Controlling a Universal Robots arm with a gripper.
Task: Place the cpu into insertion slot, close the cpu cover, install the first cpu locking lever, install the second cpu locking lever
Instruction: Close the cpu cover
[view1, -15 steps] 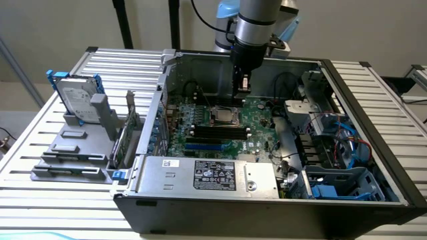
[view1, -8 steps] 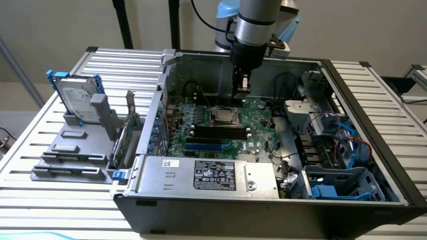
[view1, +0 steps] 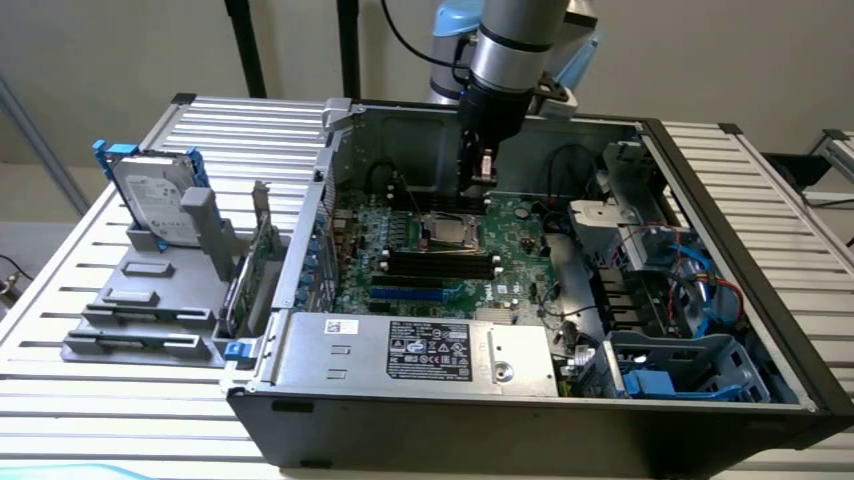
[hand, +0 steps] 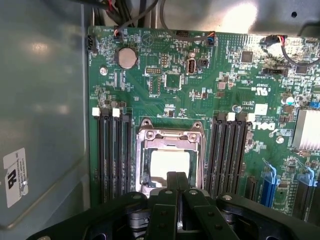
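The green motherboard (hand: 200, 95) lies flat in the open computer case (view1: 747, 300). On it, between the black memory slots (hand: 114, 155), sits the insertion slot (hand: 141, 172) with its silvery rim. The pale square cpu (hand: 170, 164) lies inside it. The silvery cpu cover (hand: 170, 136) frames the chip; whether it lies fully flat I cannot tell. My gripper (hand: 176, 176) is shut, fingers pressed together with nothing between them, hovering some way above the board. In the exterior view the gripper (view1: 478, 186) hangs above the board, slightly behind the socket (view1: 451, 232).
A grey labelled power-supply box (view1: 414, 350) fills the case's front. Cables and blue drive bays (view1: 681, 370) crowd the exterior view's right. A hard drive (view1: 154, 195) stands in a grey holder outside the case at the exterior view's left. Case walls (hand: 45, 100) hem in the board.
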